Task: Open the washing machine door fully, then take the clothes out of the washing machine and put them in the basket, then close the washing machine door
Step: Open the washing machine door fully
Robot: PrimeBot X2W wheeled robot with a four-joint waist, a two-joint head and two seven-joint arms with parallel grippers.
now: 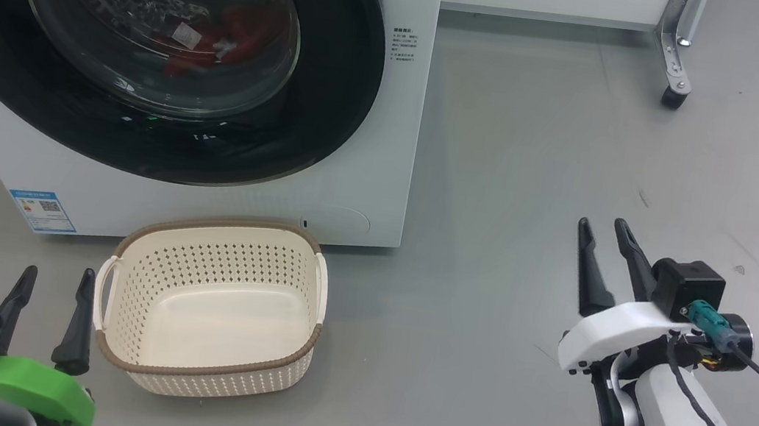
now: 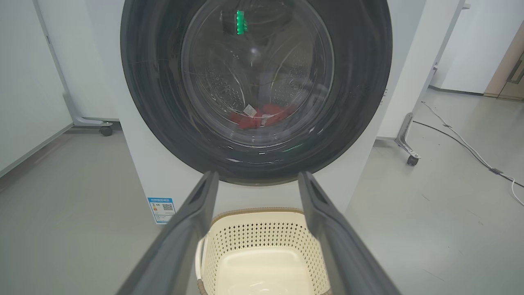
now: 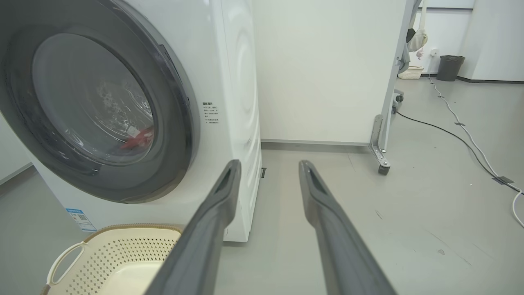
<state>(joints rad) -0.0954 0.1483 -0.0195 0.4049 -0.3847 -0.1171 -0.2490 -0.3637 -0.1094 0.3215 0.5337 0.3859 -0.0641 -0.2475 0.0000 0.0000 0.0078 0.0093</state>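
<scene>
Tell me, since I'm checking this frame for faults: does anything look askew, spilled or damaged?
Nothing stands out. The washing machine door is shut, with the clothes behind its glass; the basket stands upright and empty before it. The left gripper and right gripper are open, holding nothing.

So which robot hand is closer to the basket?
The left one. The left gripper is close beside the basket, at its left end. The right gripper is much farther off on the basket's other side, over the grey floor.
</scene>
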